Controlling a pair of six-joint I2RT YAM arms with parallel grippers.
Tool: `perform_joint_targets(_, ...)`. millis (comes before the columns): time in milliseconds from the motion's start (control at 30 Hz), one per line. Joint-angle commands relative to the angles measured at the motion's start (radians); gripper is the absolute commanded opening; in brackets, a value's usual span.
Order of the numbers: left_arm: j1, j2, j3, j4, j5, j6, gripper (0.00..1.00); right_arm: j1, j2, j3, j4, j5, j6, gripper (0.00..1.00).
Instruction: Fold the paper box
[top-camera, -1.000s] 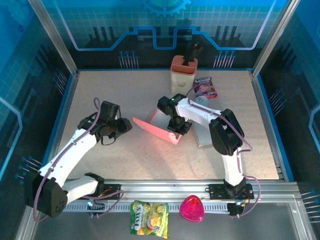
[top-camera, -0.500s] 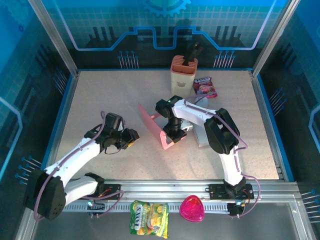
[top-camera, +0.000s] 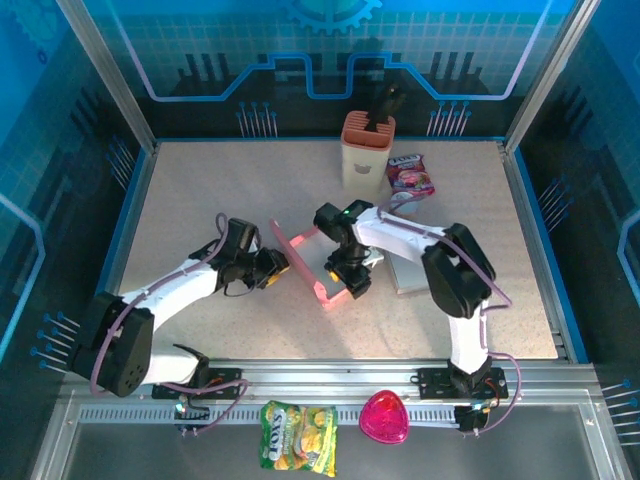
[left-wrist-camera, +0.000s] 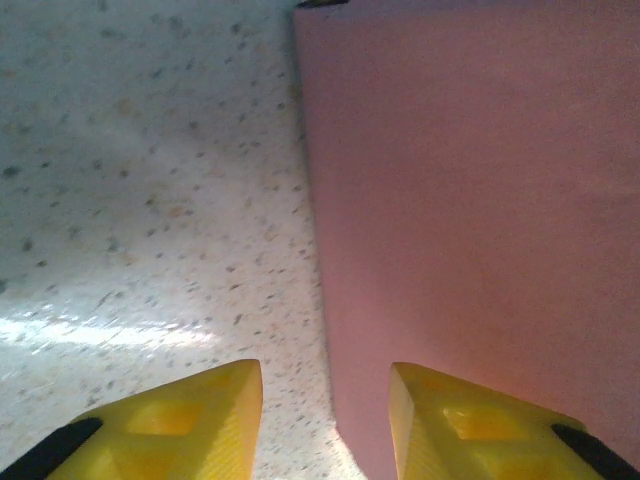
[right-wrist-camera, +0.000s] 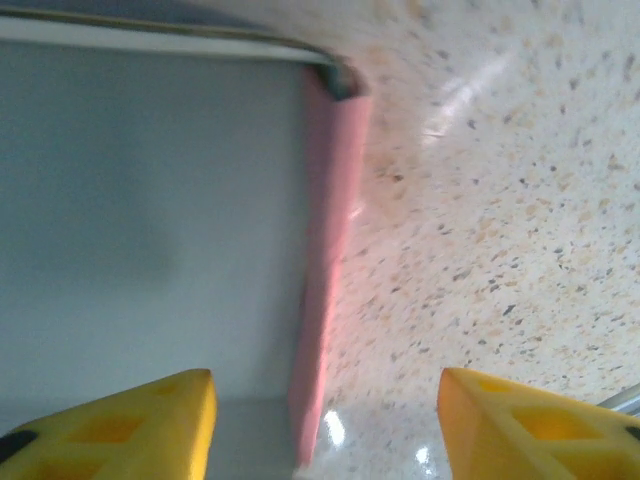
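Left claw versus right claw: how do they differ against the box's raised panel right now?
The left claw faces the paper box from its pink outer side; the right claw faces its grey inside. The left claw looks less widely open; the right claw looks spread wider. Shared: both are open, a box edge lined up in the gap, gripping nothing.

Far side: beige holder (top-camera: 367, 150) w/ dark utensil (top-camera: 385, 104), purple snack pkt (top-camera: 410, 174) just beside; front ledge (top-camera: 150, 450): yellow candy bag (top-camera: 298, 437), pink heart-shaped item (top-camera: 385, 418)

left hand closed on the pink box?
No, the left hand is open, its yellow fingers spread apart and not pinching the pink paper box.
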Motion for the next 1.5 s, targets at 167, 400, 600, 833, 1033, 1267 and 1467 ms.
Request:
perform_joint_targets(167, -0.004, 0.036, 0.083, 0.010, -0.021, 0.007, 0.39, -0.031, -0.212, 0.039, 0.286, -0.032, -0.754, 0.54)
perform_joint_targets(400, -0.004, 0.051, 0.106, 0.001, -0.034, 0.010, 0.39, 0.000, -0.187, 0.137, 0.194, -0.298, -1.175, 0.58)
perform_joint_targets(600, -0.004, 0.072, 0.137, -0.018, -0.036, 0.025, 0.39, 0.003, -0.098, 0.273, 0.079, -0.314, -1.256, 0.59)
perform_joint_targets(833, -0.004, 0.077, 0.160, -0.041, -0.042, 0.042, 0.39, 0.004, 0.019, 0.391, 0.018, -0.317, -1.248, 0.46)
perform_joint_targets(1033, -0.003, 0.079, 0.182, -0.070, -0.045, 0.063, 0.39, 0.006, 0.060, 0.437, 0.068, -0.308, -1.166, 0.29)
perform_joint_targets(1267, -0.004, 0.041, 0.239, -0.167, -0.095, 0.106, 0.40, 0.017, 0.052, 0.393, 0.208, -0.256, -0.978, 0.01)
perform_joint_targets(1467, -0.003, -0.040, 0.285, -0.292, -0.143, 0.158, 0.41, 0.036, -0.028, 0.302, 0.355, -0.076, -0.760, 0.00)
